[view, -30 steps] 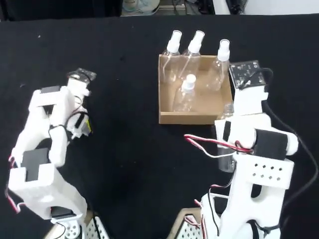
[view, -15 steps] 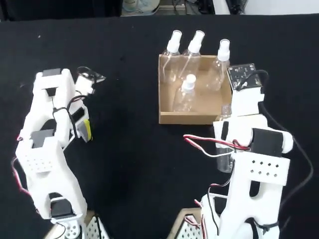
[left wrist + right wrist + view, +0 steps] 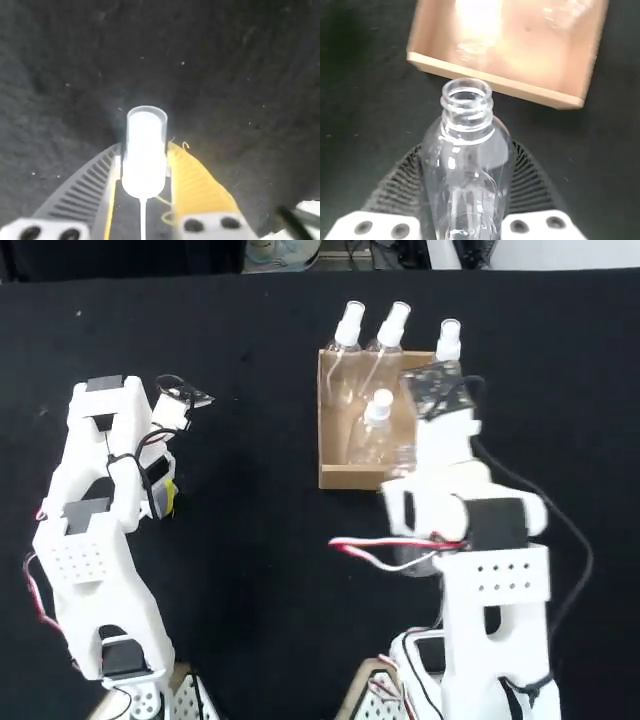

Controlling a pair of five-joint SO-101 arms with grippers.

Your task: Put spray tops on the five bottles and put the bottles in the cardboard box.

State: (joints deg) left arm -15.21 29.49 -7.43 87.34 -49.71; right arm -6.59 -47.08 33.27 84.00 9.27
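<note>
Progress stands at 4 of 5. Inside the cardboard box [image 3: 335, 478], 3 capped bottles [image 3: 350, 350] stand along the far wall and a 4th capped bottle [image 3: 375, 430] stands nearer the middle, all upright with white spray tops on. The 5th bottle [image 3: 467, 145] is bare at the neck (open mouth, nothing threaded on). It sits clamped between the fingers of the right tool [image 3: 468, 165], close to the box's near wall. Its spray top [image 3: 145, 150] is pinched in the left tool [image 3: 144, 167], jaws closed snugly on the white cap, over the black table [image 3: 250, 390] and well apart from the box. Left to do, by my reading: bring cap and neck together, fasten them, then set that bottle in the box with the others.
</note>
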